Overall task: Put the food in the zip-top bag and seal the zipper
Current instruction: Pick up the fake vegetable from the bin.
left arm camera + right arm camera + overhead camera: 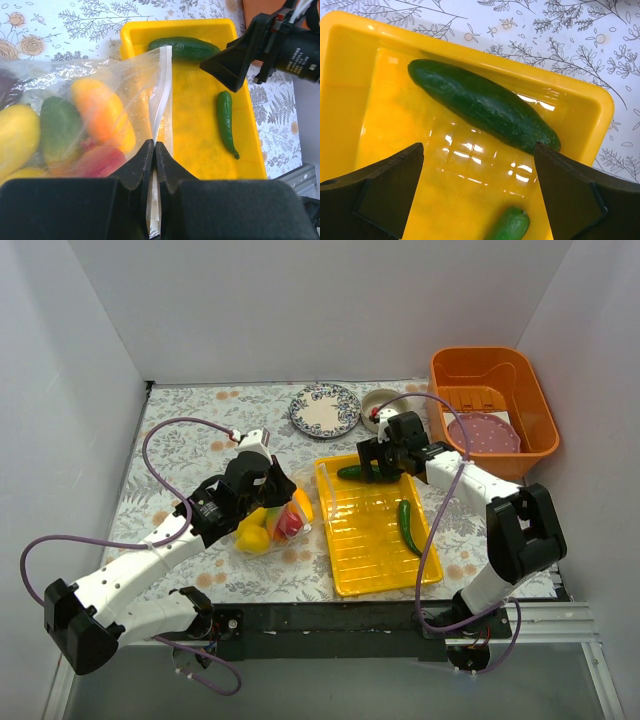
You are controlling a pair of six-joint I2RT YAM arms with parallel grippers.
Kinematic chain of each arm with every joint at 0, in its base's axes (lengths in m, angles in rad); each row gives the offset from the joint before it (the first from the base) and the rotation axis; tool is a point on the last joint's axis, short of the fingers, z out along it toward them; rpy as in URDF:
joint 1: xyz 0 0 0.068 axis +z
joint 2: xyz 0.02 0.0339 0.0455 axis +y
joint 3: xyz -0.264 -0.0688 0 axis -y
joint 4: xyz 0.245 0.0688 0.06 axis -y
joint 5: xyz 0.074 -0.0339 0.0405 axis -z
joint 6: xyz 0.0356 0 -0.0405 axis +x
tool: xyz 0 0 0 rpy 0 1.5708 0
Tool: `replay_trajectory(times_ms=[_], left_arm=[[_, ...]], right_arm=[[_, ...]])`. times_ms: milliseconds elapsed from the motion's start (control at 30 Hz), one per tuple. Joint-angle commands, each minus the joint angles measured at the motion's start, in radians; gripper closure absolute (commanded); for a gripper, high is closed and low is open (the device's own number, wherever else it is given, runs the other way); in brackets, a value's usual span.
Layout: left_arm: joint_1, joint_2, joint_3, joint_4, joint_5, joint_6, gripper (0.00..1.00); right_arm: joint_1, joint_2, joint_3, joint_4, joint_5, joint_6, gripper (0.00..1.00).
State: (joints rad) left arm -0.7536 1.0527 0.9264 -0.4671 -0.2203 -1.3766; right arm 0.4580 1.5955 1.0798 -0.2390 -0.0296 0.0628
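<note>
The left end effector point(154, 150) pinches the zipper point(161, 100) of the part-filled zip-top bag point(75, 80) beside the tray point(195, 150), while the right end effector point(477, 165), spread over the cucumber point(482, 106), could squeeze that glossy piece out sideways if closed off-centre

Floral tablecloth point(290, 575) covers the work surface. Yellow ribbed tray point(365, 540) sits right of centre, long side running front to back. Blue-patterned plate point(325, 410) lies at the far edge, small pale bowl point(383, 400) just beside it. Orange basket point(475, 352) occupies the far right corner and holds a pink dotted plate point(483, 433). White walls point(300, 310) enclose three sides.
</note>
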Motion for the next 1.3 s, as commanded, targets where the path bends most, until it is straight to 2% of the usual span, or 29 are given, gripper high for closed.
replay_trajectory(times_ms=[0,100,500,1133,1267], left_arm=[[0.007,-0.034,0.026,-0.010,-0.019,0.007,0.98],[0.007,-0.036,0.023,-0.011,-0.021,0.008,0.98],[0.007,-0.025,0.025,-0.011,-0.014,0.010,0.98],[0.007,-0.007,0.020,0.008,0.006,0.007,0.98],[0.005,-0.002,0.025,0.008,0.009,0.011,0.98]], right_arm=[[-0.030,0.055,0.039,0.087,-0.068,-0.047,0.02],[-0.041,0.073,0.031,0.127,-0.078,-0.060,0.02],[-0.042,0.152,0.042,0.109,-0.101,-0.129,0.02],[-0.039,-0.063,-0.179,0.079,-0.223,-0.072,0.13],[-0.038,-0.109,-0.178,0.030,-0.268,-0.070,0.25]])
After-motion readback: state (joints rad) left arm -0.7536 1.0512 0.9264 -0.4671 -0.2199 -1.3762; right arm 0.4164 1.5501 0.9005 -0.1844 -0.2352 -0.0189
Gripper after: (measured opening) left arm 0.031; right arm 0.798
